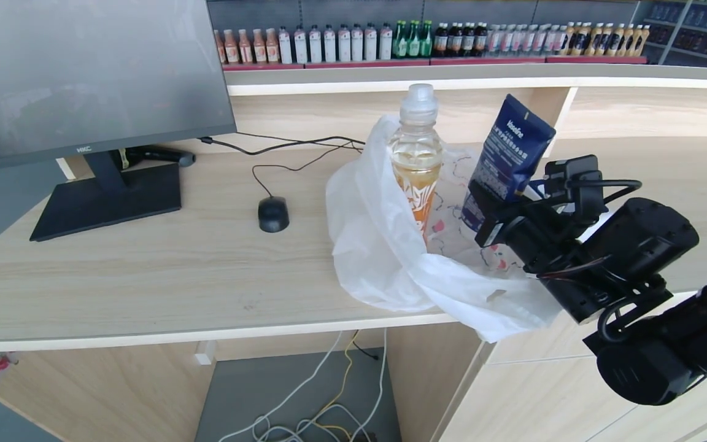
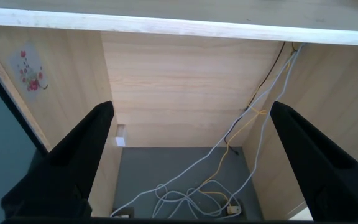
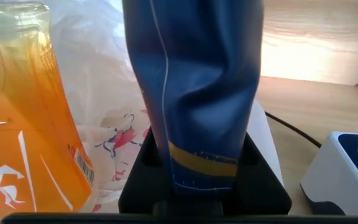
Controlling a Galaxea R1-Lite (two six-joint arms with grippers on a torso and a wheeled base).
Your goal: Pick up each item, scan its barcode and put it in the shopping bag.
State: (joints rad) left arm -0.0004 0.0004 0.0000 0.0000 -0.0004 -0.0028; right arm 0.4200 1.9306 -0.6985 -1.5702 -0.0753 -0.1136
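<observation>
One pouch [image 1: 510, 153] is clamped in the right tool [image 1: 482, 212] just beside the bagged bottle [image 1: 416, 153], which could be toppled during lowering.

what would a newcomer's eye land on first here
The right end effector grips a blue pouch by its lower end, at the right edge of the white shopping bag. A bottle of orange drink stands upright inside that bag, mid-counter. A big dark monitor sits at the counter's left end.
</observation>
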